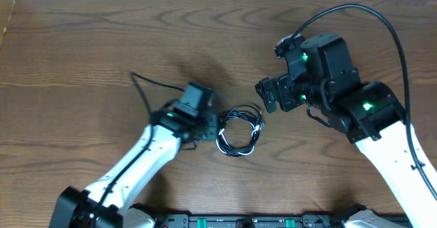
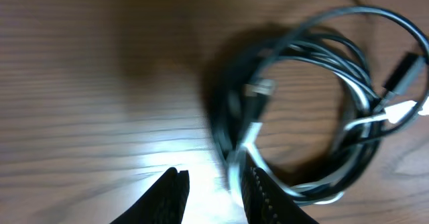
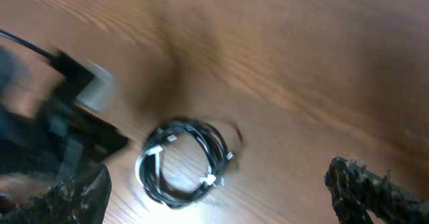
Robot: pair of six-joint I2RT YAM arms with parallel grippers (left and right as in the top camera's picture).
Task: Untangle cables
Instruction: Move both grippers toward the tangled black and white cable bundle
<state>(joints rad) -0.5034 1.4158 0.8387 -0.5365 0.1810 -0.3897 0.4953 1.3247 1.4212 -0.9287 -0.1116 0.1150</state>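
Observation:
The cables (image 1: 239, 129), a black cord (image 2: 322, 49) and a white cord (image 2: 362, 117), lie wound together in one small coil on the wooden table. Small plug ends (image 2: 402, 73) stick out at the coil's right side. My left gripper (image 1: 210, 129) is low at the coil's left edge. In the left wrist view it (image 2: 216, 190) is open, with the coil's left rim on the table below the fingers. My right gripper (image 1: 268, 95) hovers up and to the right of the coil. It (image 3: 214, 177) is wide open and empty, and the coil (image 3: 184, 160) lies below it.
The wooden table (image 1: 82, 44) stretches to the left and back. The left arm's own black wire (image 1: 147, 84) loops over the table left of the coil. The left arm (image 3: 60, 130) shows blurred at the left of the right wrist view.

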